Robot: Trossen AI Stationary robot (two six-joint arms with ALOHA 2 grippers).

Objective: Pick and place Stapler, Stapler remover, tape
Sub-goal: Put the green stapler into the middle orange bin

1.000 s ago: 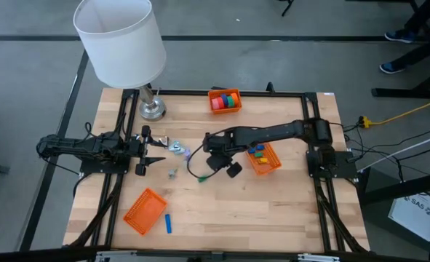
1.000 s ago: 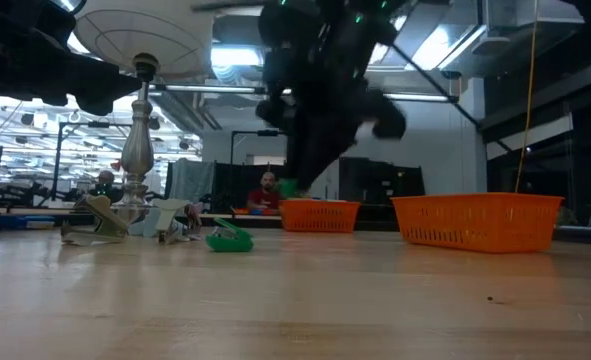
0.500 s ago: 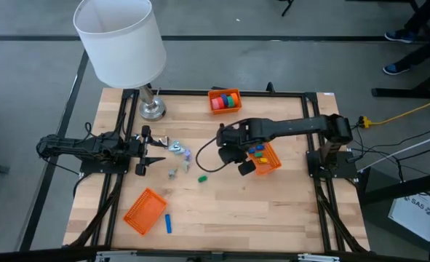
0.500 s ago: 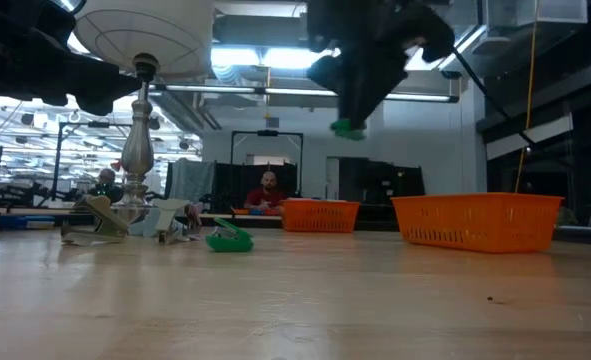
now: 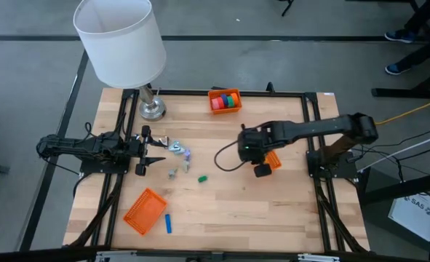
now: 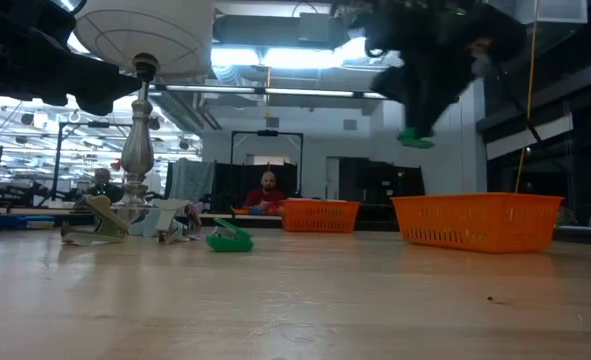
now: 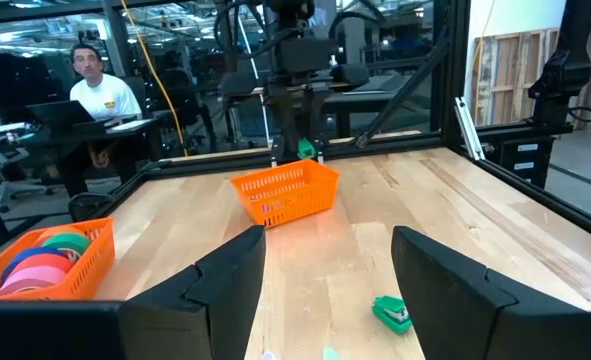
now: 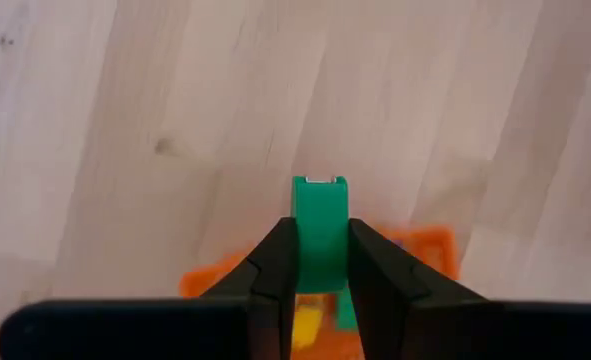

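My right gripper [image 5: 255, 151] is shut on a small green block-like piece [image 8: 320, 228]. It hovers over the left end of the orange basket [image 5: 271, 159] at the table's right, which holds yellow and green pieces [image 8: 307, 322]. The held piece also shows high above the table in the low view [image 6: 413, 138]. A second green piece [image 5: 201, 177] lies flat on the table's middle. The tape rolls [image 5: 225, 100] sit in a small orange basket at the far edge. My left gripper [image 5: 148, 149] waits open at the table's left. My right gripper pinches the green piece by its two flat sides [image 8: 320, 255] between both fingers [image 8: 277, 262], coming from above and pointing down. The piece is lifted clear, and its end [image 8: 319, 184] sticks out past the fingertips, above the basket.
A lamp [image 5: 120, 44] stands at the far left corner on its metal foot [image 5: 153, 110]. Small metallic and pale items [image 5: 177, 148] lie in front of my left gripper. A tipped orange basket [image 5: 144, 211] and a blue piece [image 5: 168, 223] lie near the near edge.
My right gripper has carried the green piece from the table's middle toward the right, rising on the way, and now stands over the right orange basket. The second green piece has stayed on the table.
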